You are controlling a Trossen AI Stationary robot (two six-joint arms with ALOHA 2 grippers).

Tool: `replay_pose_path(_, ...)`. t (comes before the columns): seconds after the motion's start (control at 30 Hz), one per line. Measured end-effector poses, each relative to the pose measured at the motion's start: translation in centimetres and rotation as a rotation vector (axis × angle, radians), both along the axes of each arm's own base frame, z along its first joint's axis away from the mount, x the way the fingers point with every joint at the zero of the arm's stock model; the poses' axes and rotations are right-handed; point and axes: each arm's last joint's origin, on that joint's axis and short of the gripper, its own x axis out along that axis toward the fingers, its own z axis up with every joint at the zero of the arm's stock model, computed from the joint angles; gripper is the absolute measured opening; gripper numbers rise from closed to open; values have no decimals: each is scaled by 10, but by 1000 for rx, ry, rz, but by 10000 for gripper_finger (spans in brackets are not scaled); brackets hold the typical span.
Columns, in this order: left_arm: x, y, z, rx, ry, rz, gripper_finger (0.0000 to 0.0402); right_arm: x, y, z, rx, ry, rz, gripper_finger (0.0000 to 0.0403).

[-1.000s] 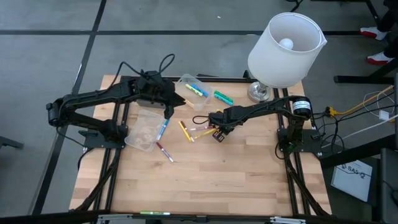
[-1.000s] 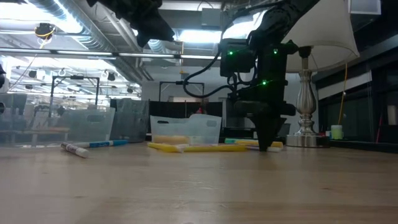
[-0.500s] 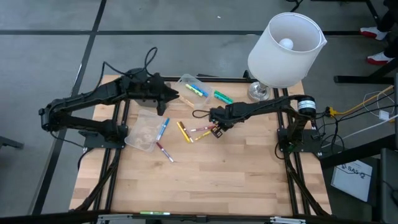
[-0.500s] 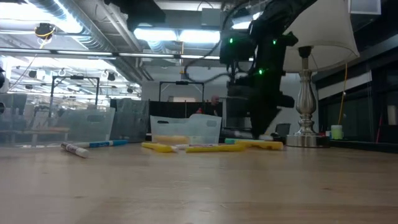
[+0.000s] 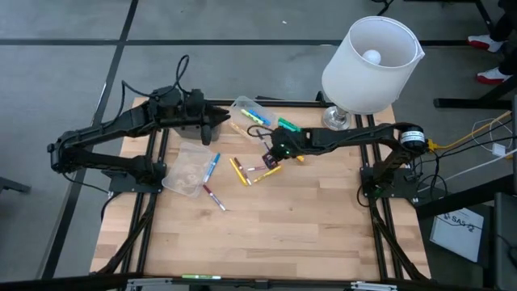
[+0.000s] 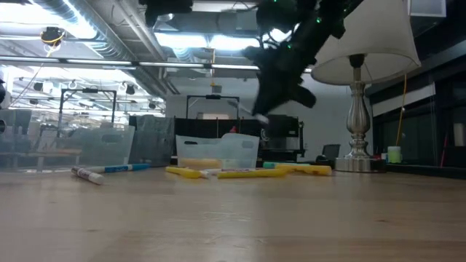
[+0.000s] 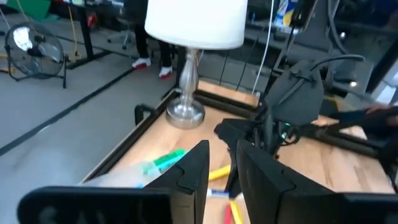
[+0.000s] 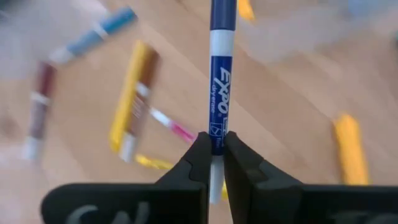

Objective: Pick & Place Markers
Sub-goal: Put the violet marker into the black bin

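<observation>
From above, the right gripper point(image 5: 272, 151) is over the middle of the table point(image 5: 266, 234), up off the wood. It sits between a clear box point(image 5: 250, 118) at the back and some loose markers point(image 5: 242, 170) on the table. The left gripper point(image 5: 229, 126) is near the back edge, right beside that clear box. A second clear box point(image 5: 187, 169) lies near the left arm, with a blue marker point(image 5: 211, 167) just beside it. A big white lamp point(image 5: 367, 65) stands at the back right.

From table height, the right gripper point(image 6: 263, 110) hangs high above the wood. Yellow markers point(image 6: 240, 173) lie flat on the table below it.

The left wrist view shows its two fingers point(image 7: 193, 167) a little apart, with nothing between them (a green marker point(image 7: 163, 163) lies past them).

In the right wrist view, the fingers point(image 8: 198, 158) are squeezed on a blue marker with a white band point(image 8: 217, 93), which sticks straight out in front.
</observation>
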Motion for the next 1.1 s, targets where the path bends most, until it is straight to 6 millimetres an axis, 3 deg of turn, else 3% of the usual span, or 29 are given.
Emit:
replay_pose_path(0.4, -2, 7, 4, -31, -53, 182, 84, 12, -6, 40, -77, -354, 16, 26)
replay_pose_path(0.8, -5, 13, 3, -91, -78, 223, 104, 18, -7, 55, -122, -522, 16, 26)
replay_pose_path(1.1, -4, 11, 3, -213, -118, 169, 153, 20, -9, 64, -165, -609, 26, 25)
